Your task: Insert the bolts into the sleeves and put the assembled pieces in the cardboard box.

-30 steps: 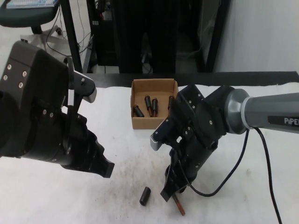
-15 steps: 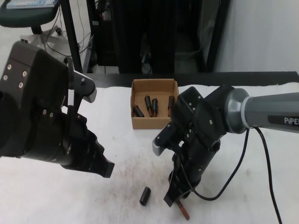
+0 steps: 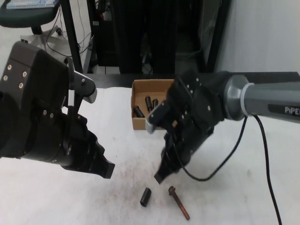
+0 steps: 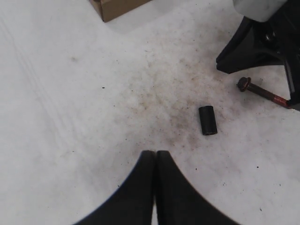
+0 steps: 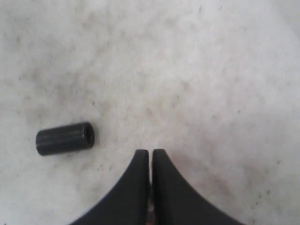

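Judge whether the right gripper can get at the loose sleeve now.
Probably yes: the sleeve lies on the bench near the right gripper, nothing between; its shut fingers must open first.

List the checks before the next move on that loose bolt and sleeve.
1. Bolt lying free on the bench: ok.
2. Sleeve free, apart from the bolt: ok.
3. Right end effector open to grasp: not ok, shut and empty.
4. Left end effector open: not ok, shut.
5. Bolt seated in the sleeve: not ok, not yet done.
6. Room left in the box: cannot tell, partly hidden.
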You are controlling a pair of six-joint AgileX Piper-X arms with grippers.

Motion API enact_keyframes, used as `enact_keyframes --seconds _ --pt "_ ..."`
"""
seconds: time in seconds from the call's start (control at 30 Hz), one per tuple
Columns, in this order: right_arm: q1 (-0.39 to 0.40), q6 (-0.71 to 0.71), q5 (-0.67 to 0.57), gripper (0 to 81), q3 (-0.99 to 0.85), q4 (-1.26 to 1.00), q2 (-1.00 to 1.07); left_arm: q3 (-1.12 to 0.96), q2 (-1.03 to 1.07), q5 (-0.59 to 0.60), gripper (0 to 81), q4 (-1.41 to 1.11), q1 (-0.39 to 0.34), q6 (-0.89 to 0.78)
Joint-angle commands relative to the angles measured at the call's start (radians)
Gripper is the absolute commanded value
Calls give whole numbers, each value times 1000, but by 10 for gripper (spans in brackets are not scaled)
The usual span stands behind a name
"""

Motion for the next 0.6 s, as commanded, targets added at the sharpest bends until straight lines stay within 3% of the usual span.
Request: enact_keyframes --seconds 0.0,0.17,0.33,0.57 --pt "-1 -9 -7 8 -40 1 -6 -4 -8 9 2 -6 -1 4" --pt "-1 -9 -15 1 -104 180 -8 -4 -8 7 2 -9 -1 4" --pt "-1 -8 -12 112 -82 350 -8 -4 -8 7 2 -35 -1 4" --pt "1 85 -15 111 -17 330 -8 -4 -8 7 2 -36 -1 4"
